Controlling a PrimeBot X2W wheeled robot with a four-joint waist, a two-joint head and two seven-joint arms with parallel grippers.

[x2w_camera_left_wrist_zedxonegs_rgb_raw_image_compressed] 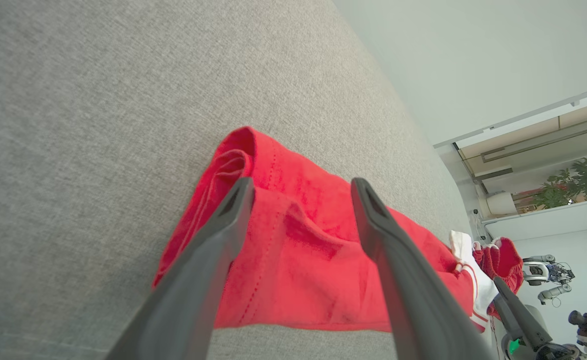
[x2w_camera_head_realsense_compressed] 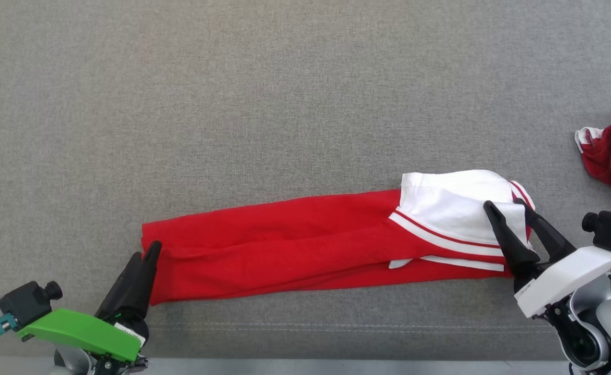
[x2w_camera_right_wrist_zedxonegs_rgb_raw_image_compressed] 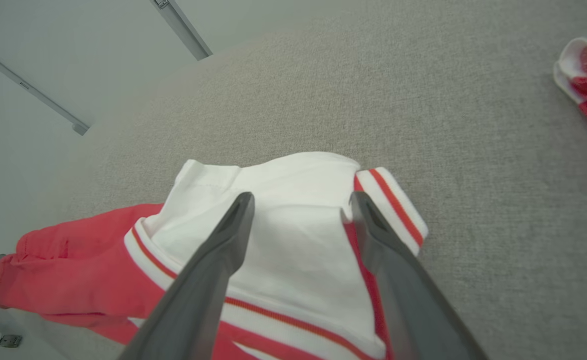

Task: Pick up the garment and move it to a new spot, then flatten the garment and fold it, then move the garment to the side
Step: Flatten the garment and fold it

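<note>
Head view has the red-and-white garment (x2w_camera_head_realsense_compressed: pixel 295 245) lying folded long by the near edge of the table (x2w_camera_head_realsense_compressed: pixel 284 78), surely soft, light and floppy, best pinched at both ends, where the left gripper (x2w_camera_head_realsense_compressed: pixel 147 250) and right gripper (x2w_camera_head_realsense_compressed: pixel 503 205) sit, fingers spread wide, holding nothing.

An office-like robotics lab: far beyond the left end effector (x2w_camera_left_wrist_zedxonegs_rgb_raw_image_compressed: pixel 302 182) stand a leafy green potted plant (x2w_camera_left_wrist_zedxonegs_rgb_raw_image_compressed: pixel 581 182), plain pale walls (x2w_camera_left_wrist_zedxonegs_rgb_raw_image_compressed: pixel 448 50) and another white robot (x2w_camera_left_wrist_zedxonegs_rgb_raw_image_compressed: pixel 543 272).

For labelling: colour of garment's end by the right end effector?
Garment end: white, red-striped; right wrist view.
</note>
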